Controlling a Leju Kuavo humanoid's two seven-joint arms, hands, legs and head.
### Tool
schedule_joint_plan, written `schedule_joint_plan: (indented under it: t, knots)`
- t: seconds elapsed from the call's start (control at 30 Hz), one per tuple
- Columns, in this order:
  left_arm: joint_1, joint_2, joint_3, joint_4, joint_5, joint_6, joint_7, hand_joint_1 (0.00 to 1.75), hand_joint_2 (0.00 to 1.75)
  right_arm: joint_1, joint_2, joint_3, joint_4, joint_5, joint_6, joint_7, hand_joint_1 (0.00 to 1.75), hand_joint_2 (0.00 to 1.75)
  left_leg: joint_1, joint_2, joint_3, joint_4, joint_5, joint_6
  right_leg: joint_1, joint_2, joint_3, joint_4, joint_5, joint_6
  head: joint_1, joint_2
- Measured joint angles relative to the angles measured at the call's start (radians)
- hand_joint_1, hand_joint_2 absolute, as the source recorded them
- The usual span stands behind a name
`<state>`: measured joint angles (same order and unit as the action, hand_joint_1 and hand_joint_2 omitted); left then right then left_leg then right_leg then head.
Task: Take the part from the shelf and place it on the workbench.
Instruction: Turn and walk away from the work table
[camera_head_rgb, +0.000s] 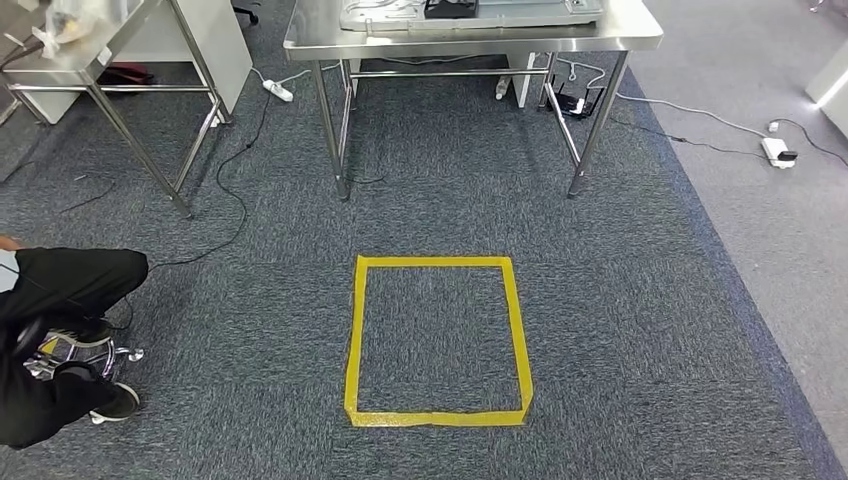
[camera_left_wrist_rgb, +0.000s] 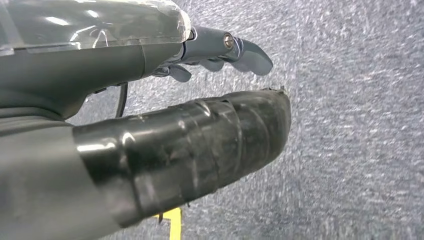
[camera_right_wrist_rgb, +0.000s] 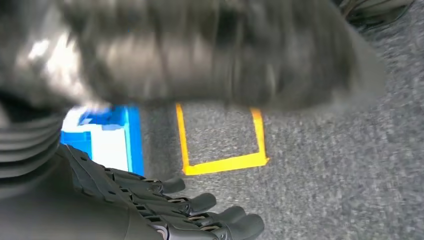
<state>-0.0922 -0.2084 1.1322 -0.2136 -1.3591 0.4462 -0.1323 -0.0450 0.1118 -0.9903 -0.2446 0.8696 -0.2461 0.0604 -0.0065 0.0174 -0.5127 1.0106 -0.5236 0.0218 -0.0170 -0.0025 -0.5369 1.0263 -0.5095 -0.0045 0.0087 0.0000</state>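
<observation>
Both robot hands hang over the grey carpet and hold nothing; the left robot hand (camera_left_wrist_rgb: 220, 55) shows its thick dark thumb (camera_left_wrist_rgb: 200, 150) stretched out and its grey fingers (camera_left_wrist_rgb: 250, 55) extended, apart from the thumb; the right robot hand (camera_right_wrist_rgb: 165, 210) has its dark fingers (camera_right_wrist_rgb: 220, 217) lying side by side, nearly straight, with nothing between them; a large blurred grey shape fills the upper part of the right wrist view and I cannot tell what it is.

On the floor ahead a square of yellow tape (camera_head_rgb: 437, 341) is stuck on the carpet (camera_head_rgb: 620, 330); beyond it stands a steel surface (camera_head_rgb: 470, 42) on four legs, with a flat grey tray (camera_head_rgb: 480, 12) on it and a dark object on the tray; I cannot tell if this is the part. A second steel surface (camera_head_rgb: 90, 60) stands at the far left; cables and a white power strip (camera_head_rgb: 279, 90) lie on the floor near the legs. A person in dark clothes (camera_head_rgb: 60, 330) sits at the left edge. In the right wrist view a blue and white object (camera_right_wrist_rgb: 107, 140) sits beside the tape.
</observation>
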Motion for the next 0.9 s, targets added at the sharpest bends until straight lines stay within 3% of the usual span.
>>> schedule_joint_plan:
  t: [0.03, 0.1, 0.17, 0.2, 0.23, 0.3, 0.37, 0.5, 0.57, 0.67, 0.7, 0.73, 0.77, 0.83, 0.9]
  knots:
    - [0.0, 0.0, 0.0, 0.0, 0.0, 0.0, 0.001, 0.0, 0.0, -0.001, 0.002, 0.0, 0.001, 0.004, 0.0, 0.003, 0.0, 0.0, 0.001, -0.003, -0.009, 0.019, -0.016, -0.006, -0.003, 0.0, -0.002, -0.004, 0.005, -0.008, 0.0, 0.0]
    - [0.001, 0.0, 0.0, 0.0, 0.0, 0.0, 0.003, 0.0, 0.0, -0.002, 0.005, 0.0, 0.001, 0.011, 0.0, 0.007, 0.0, 0.0, 0.007, -0.008, -0.053, 0.119, -0.079, -0.019, -0.005, 0.0, -0.011, -0.006, 0.014, -0.019, -0.001, 0.0]
    - [0.001, 0.0, 0.0, 0.0, 0.0, 0.0, 0.003, 0.0, 0.0, -0.001, 0.008, 0.0, 0.002, 0.016, 0.0, 0.01, 0.0, 0.0, 0.013, -0.009, -0.108, 0.243, -0.134, -0.028, -0.005, 0.002, -0.022, -0.003, 0.02, -0.02, -0.001, 0.0]
    - [0.001, 0.001, 0.0, 0.0, 0.0, 0.0, 0.003, 0.0, 0.0, -0.001, 0.009, 0.0, 0.002, 0.018, 0.0, 0.011, 0.0, 0.0, 0.016, -0.009, -0.118, 0.27, -0.135, -0.031, -0.005, 0.004, -0.027, -0.001, 0.021, -0.019, -0.001, 0.0]
    - [0.001, 0.001, 0.0, 0.0, 0.0, 0.0, 0.003, 0.0, 0.0, -0.001, 0.011, 0.0, 0.003, 0.02, 0.0, 0.012, 0.0, 0.0, 0.019, -0.009, -0.107, 0.255, -0.116, -0.033, -0.006, 0.007, -0.03, 0.001, 0.023, -0.017, -0.001, 0.0]
    - [0.002, 0.001, 0.0, 0.0, 0.0, 0.0, 0.004, 0.0, 0.0, -0.001, 0.015, 0.0, 0.005, 0.025, 0.0, 0.012, 0.0, 0.0, 0.023, -0.015, -0.043, 0.13, -0.048, -0.033, -0.008, 0.015, -0.032, 0.005, 0.026, -0.011, -0.001, 0.0]
    - [0.002, 0.002, 0.0, 0.0, 0.0, 0.0, 0.004, 0.0, 0.0, -0.003, 0.017, 0.0, 0.006, 0.028, 0.0, 0.014, 0.0, 0.0, 0.022, -0.029, 0.008, 0.017, -0.011, -0.026, -0.007, 0.021, -0.037, 0.008, 0.029, 0.0, -0.001, 0.0]
    - [0.001, 0.002, 0.0, 0.0, -0.001, 0.0, 0.007, 0.0, 0.0, -0.002, 0.019, 0.0, 0.008, 0.031, 0.001, 0.023, 0.0, 0.0, 0.017, -0.03, 0.011, -0.013, 0.002, 0.0, -0.007, 0.026, -0.044, 0.007, 0.038, 0.027, 0.0, 0.0]
    - [0.002, 0.001, 0.0, 0.0, -0.001, 0.001, 0.009, 0.0, 0.0, -0.001, 0.02, 0.0, 0.008, 0.032, 0.001, 0.025, 0.0, 0.0, 0.021, -0.02, 0.009, -0.021, 0.013, 0.017, -0.008, 0.02, -0.066, 0.054, 0.0, 0.033, 0.001, 0.0]
    - [0.003, 0.001, 0.0, 0.0, -0.001, 0.001, 0.011, 0.0, 0.0, -0.001, 0.022, 0.001, 0.009, 0.037, 0.004, 0.026, 0.0, 0.0, 0.015, -0.006, -0.003, -0.021, 0.021, 0.029, -0.006, 0.012, -0.141, 0.234, -0.101, 0.036, 0.001, 0.0]
    - [0.004, 0.001, 0.0, 0.0, -0.001, 0.001, 0.012, 0.0, 0.0, -0.001, 0.022, 0.001, 0.009, 0.038, 0.006, 0.026, 0.0, 0.0, 0.012, -0.001, -0.006, -0.019, 0.022, 0.03, -0.006, 0.012, -0.154, 0.274, -0.113, 0.036, 0.001, 0.0]
    - [0.005, 0.001, 0.0, 0.0, -0.001, 0.001, 0.012, 0.0, 0.0, 0.0, 0.023, 0.001, 0.01, 0.039, 0.008, 0.026, 0.0, 0.0, 0.009, 0.004, -0.007, -0.018, 0.022, 0.031, -0.005, 0.011, -0.15, 0.278, -0.106, 0.034, 0.001, 0.0]
    - [0.005, 0.001, 0.0, 0.0, -0.001, 0.001, 0.012, 0.0, 0.0, 0.001, 0.023, 0.001, 0.01, 0.04, 0.01, 0.027, 0.0, 0.0, 0.007, 0.008, -0.008, -0.016, 0.022, 0.031, -0.004, 0.009, -0.126, 0.241, -0.081, 0.031, 0.001, 0.0]
    - [0.004, 0.001, 0.0, 0.0, -0.001, 0.001, 0.012, 0.0, 0.0, 0.001, 0.023, 0.001, 0.01, 0.042, 0.014, 0.028, 0.0, 0.0, 0.003, 0.016, -0.006, -0.013, 0.02, 0.028, 0.002, -0.008, -0.05, 0.105, -0.022, 0.019, 0.001, 0.0]
    - [0.004, 0.001, 0.0, 0.0, -0.001, 0.001, 0.012, 0.0, 0.0, -0.002, 0.024, 0.001, 0.011, 0.044, 0.017, 0.029, 0.0, 0.0, -0.002, 0.023, -0.008, -0.009, 0.018, 0.021, 0.011, -0.024, -0.006, 0.014, 0.002, 0.008, 0.001, 0.0]
